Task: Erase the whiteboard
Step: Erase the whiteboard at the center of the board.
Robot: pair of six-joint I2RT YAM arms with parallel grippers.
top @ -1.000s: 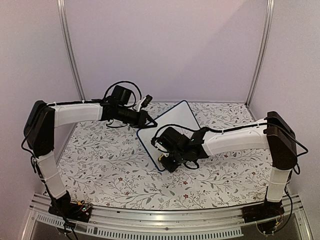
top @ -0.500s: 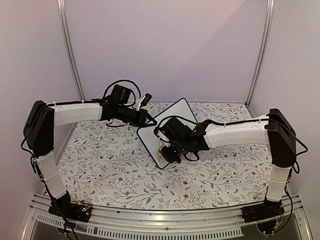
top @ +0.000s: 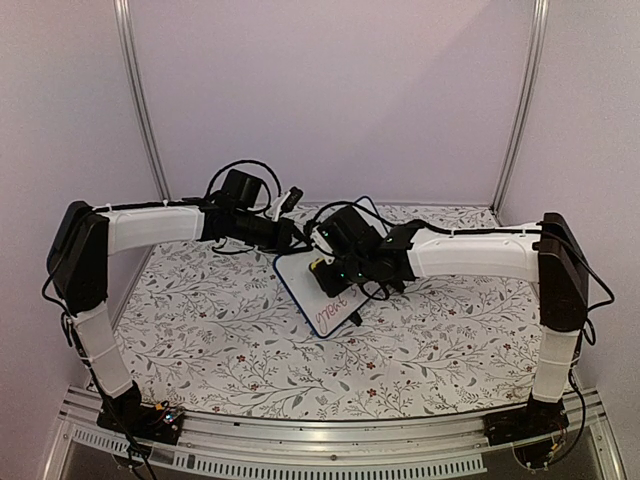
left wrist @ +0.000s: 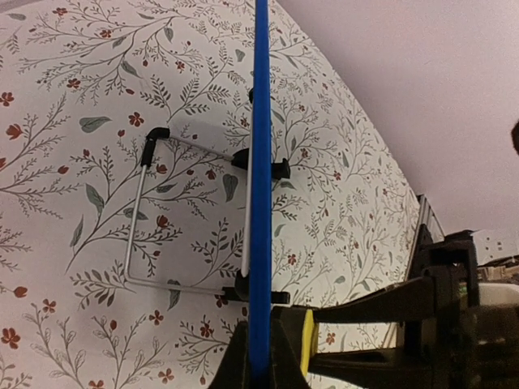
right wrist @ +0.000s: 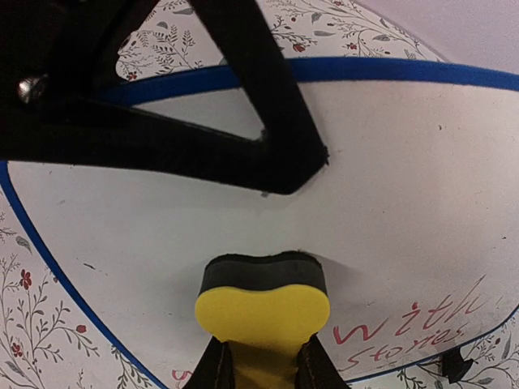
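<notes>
Both grippers are busy. My left gripper (left wrist: 259,356) is clamped on the blue edge of the whiteboard (left wrist: 260,162), which runs straight ahead of it. My right gripper (right wrist: 263,369) pinches the sponge (right wrist: 262,304), its dark face against the whiteboard just ahead; red writing (right wrist: 438,318) lies right of it.

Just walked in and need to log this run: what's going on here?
The left gripper clamps the whiteboard by its blue edge, steadying it. The right gripper holds a yellow sponge eraser pressed against the board's face. Much of the board is clean, but red writing shows near one edge, not yet wiped.
</notes>
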